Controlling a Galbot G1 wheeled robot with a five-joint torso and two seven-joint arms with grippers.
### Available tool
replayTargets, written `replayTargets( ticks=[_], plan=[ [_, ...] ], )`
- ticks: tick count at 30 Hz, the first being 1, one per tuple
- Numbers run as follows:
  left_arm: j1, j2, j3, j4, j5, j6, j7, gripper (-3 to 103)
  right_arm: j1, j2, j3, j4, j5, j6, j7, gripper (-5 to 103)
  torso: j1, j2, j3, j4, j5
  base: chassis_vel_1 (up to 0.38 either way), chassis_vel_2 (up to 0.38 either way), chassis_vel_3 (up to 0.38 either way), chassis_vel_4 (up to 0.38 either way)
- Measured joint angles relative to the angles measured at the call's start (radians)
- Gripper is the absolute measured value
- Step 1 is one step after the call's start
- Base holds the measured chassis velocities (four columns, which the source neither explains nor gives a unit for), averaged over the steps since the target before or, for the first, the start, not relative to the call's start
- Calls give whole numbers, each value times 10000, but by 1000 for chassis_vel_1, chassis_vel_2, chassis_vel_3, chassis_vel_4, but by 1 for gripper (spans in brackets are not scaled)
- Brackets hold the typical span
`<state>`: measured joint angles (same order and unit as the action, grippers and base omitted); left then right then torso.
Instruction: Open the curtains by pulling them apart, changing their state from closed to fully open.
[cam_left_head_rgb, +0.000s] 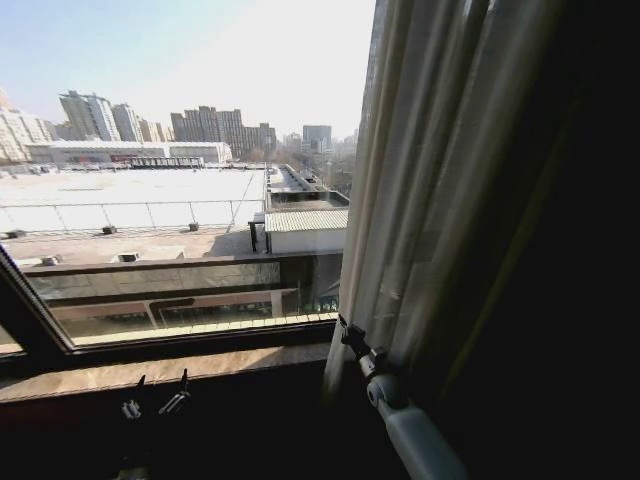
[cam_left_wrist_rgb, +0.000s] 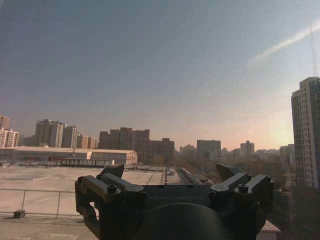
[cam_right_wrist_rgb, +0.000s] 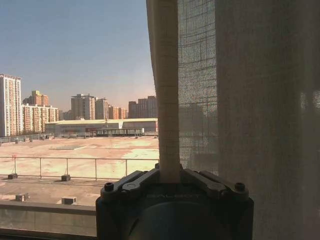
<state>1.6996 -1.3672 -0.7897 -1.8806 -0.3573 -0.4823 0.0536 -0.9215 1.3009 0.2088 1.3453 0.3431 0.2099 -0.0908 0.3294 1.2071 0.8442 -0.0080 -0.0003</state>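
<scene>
The right gripper (cam_right_wrist_rgb: 169, 179) is holding the curtains' (cam_right_wrist_rgb: 240, 110) left hem in narrow jaws; it should be pulling right steadily, while the left gripper (cam_left_wrist_rgb: 172, 187) is idling wide open.

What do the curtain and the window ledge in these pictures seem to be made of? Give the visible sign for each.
The curtain: thin, loosely woven fabric, matte off-white; its grid weave shows and daylight passes through it. The window ledge: probably polished stone, brownish, faintly mottled and slightly glossy, though painted or laminated board cannot be ruled out.
</scene>
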Motion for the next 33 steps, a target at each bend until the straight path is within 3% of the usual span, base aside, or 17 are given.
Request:
replayTargets(
  ticks=[24, 28, 33],
  plan=[
    [0, -1, 3, 0, 0, 0, 4, 100, 148, 81, -215, -249, 13, 410, -110, 0, 2, 0, 0, -2, -1, -317, -303, 324, 306],
    [0, -3, 4, -1, 0, 0, 17, 100, 188, 65, -259, -260, -473, 414, -90, 0, 1, 0, 0, -6, 8, -97, -123, 135, 85],
    [0, 0, -3, 0, 0, 0, 12, 100, 218, 15, -294, -443, -836, 383, 321, 0, 0, 0, 0, 0, -10, 12, -2, 3, -7]
  ],
)
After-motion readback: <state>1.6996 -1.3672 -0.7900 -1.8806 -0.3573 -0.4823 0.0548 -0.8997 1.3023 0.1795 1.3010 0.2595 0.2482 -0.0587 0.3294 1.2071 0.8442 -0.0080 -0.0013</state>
